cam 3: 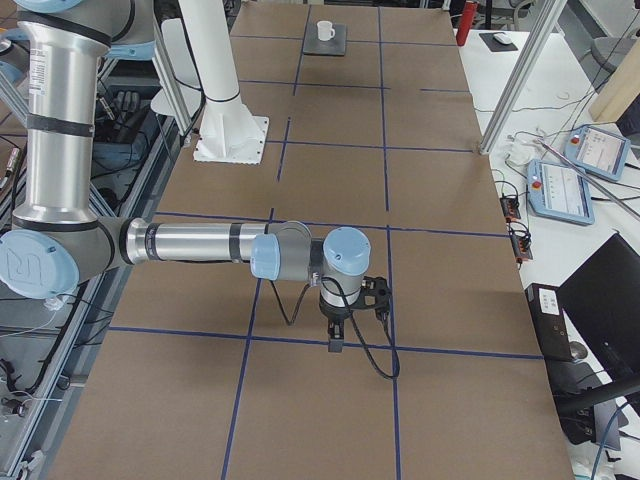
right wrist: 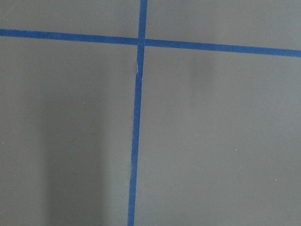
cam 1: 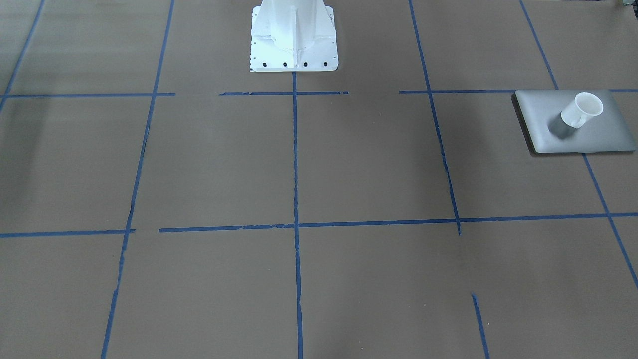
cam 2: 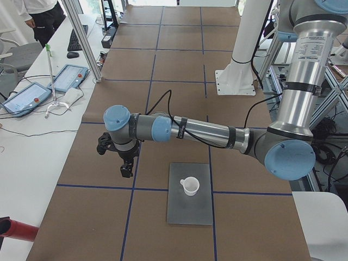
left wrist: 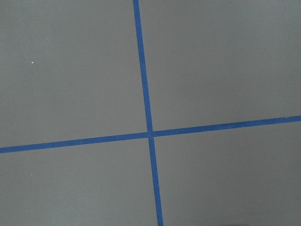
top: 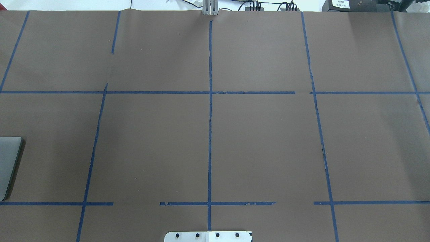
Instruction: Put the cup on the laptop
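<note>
The small white cup [cam 1: 580, 110] stands upright on the closed silver-grey laptop [cam 1: 573, 134], near the lid's middle. Both also show in the exterior left view, the cup [cam 2: 190, 185] on the laptop [cam 2: 189, 209], and far off in the exterior right view, the cup [cam 3: 325, 31] on the laptop [cam 3: 327, 44]. The overhead view shows only the laptop's edge [top: 8, 164]. My left gripper [cam 2: 126, 168] hangs above the table beside the laptop, apart from the cup. My right gripper [cam 3: 337, 335] hangs over the table far from both. I cannot tell whether either is open or shut.
The white robot pedestal [cam 1: 294, 40] stands at the table's robot side. Blue tape lines grid the brown table [cam 1: 349, 164]. A side bench holds teach pendants [cam 2: 27, 95] and cables. A red object [cam 2: 16, 231] lies near the left end. Metal posts [cam 2: 81, 38] stand along the operators' side.
</note>
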You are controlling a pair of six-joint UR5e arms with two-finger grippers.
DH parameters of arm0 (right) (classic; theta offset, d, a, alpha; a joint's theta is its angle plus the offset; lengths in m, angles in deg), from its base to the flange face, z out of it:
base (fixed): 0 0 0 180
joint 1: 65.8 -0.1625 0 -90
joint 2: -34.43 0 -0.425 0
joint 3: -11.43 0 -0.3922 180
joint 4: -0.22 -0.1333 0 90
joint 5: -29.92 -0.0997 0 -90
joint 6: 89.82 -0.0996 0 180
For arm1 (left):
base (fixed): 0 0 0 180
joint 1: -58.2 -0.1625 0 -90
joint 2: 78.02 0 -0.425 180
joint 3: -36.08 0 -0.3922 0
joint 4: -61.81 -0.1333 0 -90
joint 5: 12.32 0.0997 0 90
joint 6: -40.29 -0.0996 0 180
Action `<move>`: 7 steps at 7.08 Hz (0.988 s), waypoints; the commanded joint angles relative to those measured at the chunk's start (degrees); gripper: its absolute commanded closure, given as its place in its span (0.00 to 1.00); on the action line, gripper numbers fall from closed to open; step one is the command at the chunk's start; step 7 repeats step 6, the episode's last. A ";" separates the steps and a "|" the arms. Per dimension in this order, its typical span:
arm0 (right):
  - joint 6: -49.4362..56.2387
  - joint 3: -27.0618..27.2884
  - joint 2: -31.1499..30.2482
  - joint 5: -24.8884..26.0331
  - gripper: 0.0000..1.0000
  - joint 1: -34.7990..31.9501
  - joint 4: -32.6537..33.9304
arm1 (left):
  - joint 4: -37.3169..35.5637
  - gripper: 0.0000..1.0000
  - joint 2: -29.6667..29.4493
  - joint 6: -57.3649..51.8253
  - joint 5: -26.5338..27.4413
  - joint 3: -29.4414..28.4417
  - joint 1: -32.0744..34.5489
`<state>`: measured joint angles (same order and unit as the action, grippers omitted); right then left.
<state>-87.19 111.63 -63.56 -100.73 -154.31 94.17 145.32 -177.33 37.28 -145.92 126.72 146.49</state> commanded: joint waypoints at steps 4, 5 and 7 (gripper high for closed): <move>0.00 0.00 0.00 -0.04 0.00 0.00 0.00 | -2.28 0.00 3.69 -7.97 0.09 -0.46 4.70; 0.00 0.00 0.00 -0.04 0.00 0.00 0.00 | -2.65 0.00 5.86 -8.06 0.09 1.11 4.87; 0.00 0.00 0.00 0.05 0.00 0.00 0.00 | -2.65 0.00 6.67 -7.98 0.09 2.34 4.96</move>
